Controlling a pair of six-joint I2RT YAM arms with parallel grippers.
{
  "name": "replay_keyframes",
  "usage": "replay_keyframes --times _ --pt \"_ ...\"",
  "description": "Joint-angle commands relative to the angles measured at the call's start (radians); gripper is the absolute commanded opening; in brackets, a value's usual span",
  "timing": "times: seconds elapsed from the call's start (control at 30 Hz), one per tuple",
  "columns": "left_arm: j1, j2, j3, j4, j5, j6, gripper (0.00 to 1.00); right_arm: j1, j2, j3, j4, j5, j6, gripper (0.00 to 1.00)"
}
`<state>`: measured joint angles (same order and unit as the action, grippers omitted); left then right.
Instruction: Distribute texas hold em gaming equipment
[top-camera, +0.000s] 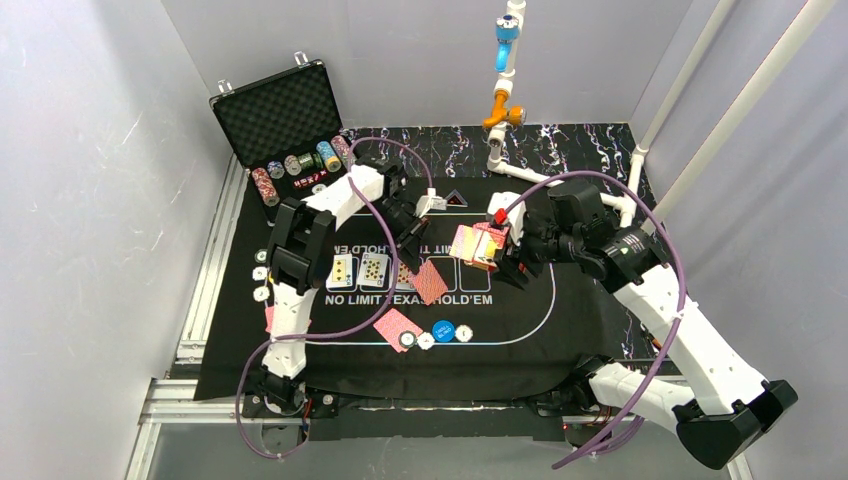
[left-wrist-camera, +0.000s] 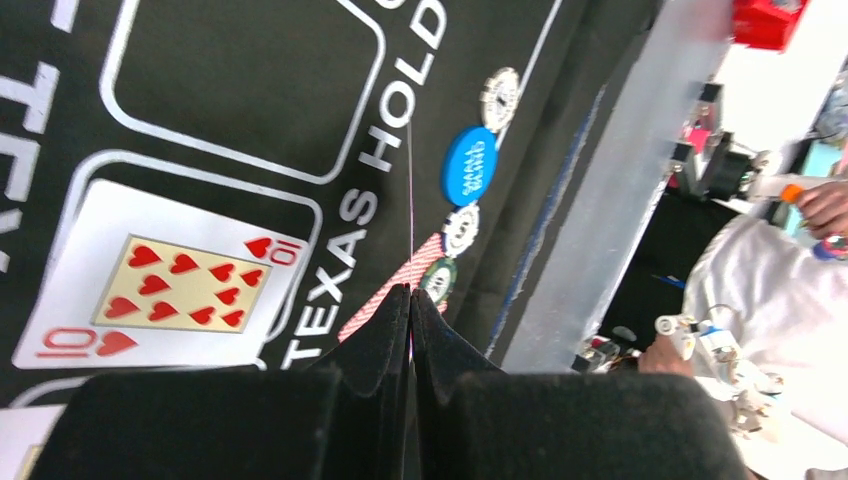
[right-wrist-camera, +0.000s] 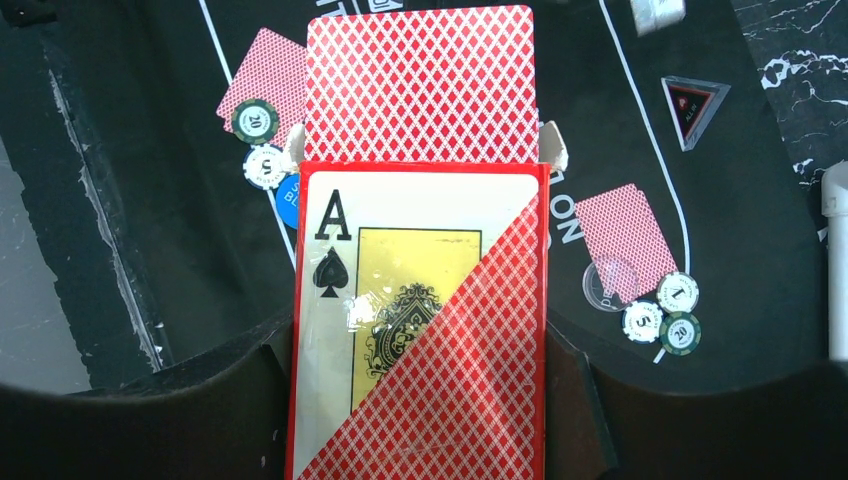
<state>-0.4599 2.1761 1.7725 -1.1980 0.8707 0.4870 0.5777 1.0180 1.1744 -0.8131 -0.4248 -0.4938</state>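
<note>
My left gripper (top-camera: 418, 243) (left-wrist-camera: 410, 292) is shut on a red-backed card (top-camera: 430, 282), which shows only as a thin edge (left-wrist-camera: 410, 200) in the left wrist view. My right gripper (top-camera: 490, 250) (right-wrist-camera: 420, 350) is shut on the red deck box (top-camera: 476, 245) (right-wrist-camera: 420, 330), out of which red-backed cards (right-wrist-camera: 420, 85) stick. Face-up cards (top-camera: 358, 270) lie in the mat's boxes, among them a ten of hearts (left-wrist-camera: 160, 285). A face-down card (top-camera: 397, 328) (right-wrist-camera: 262, 75) lies near the front, with striped chips (top-camera: 417, 341) (right-wrist-camera: 255, 120) and a blue button (top-camera: 443, 331) (left-wrist-camera: 468, 165) beside it.
The black foam-lined case (top-camera: 275, 115) stands open at the back left with rows of chips (top-camera: 300, 162) in it. Another face-down card (right-wrist-camera: 622, 240) lies with three chips (right-wrist-camera: 660, 315) beside it. Small round buttons (top-camera: 260, 272) sit at the mat's left edge. A white pipe frame (top-camera: 505, 90) stands behind.
</note>
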Motion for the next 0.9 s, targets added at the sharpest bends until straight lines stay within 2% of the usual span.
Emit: replay_keyframes --times 0.0,0.47,0.67,0.73,0.87 --pt "-0.028 0.038 0.088 -0.053 -0.092 0.070 0.00 -0.016 -0.017 0.049 0.028 -0.011 -0.002 0.01" --pt "-0.101 0.217 0.312 -0.069 -0.237 0.099 0.00 -0.061 -0.038 0.037 0.018 -0.018 0.009 0.01" --pt "-0.103 0.266 0.404 -0.080 -0.246 0.081 0.00 -0.070 -0.046 0.036 0.013 -0.025 0.011 0.01" --pt "-0.103 0.268 0.431 -0.080 -0.253 0.072 0.11 -0.072 -0.047 0.035 0.015 -0.028 0.011 0.01" --pt "-0.091 0.237 0.443 -0.080 -0.277 0.067 0.51 -0.072 -0.048 0.025 0.031 -0.038 0.012 0.01"
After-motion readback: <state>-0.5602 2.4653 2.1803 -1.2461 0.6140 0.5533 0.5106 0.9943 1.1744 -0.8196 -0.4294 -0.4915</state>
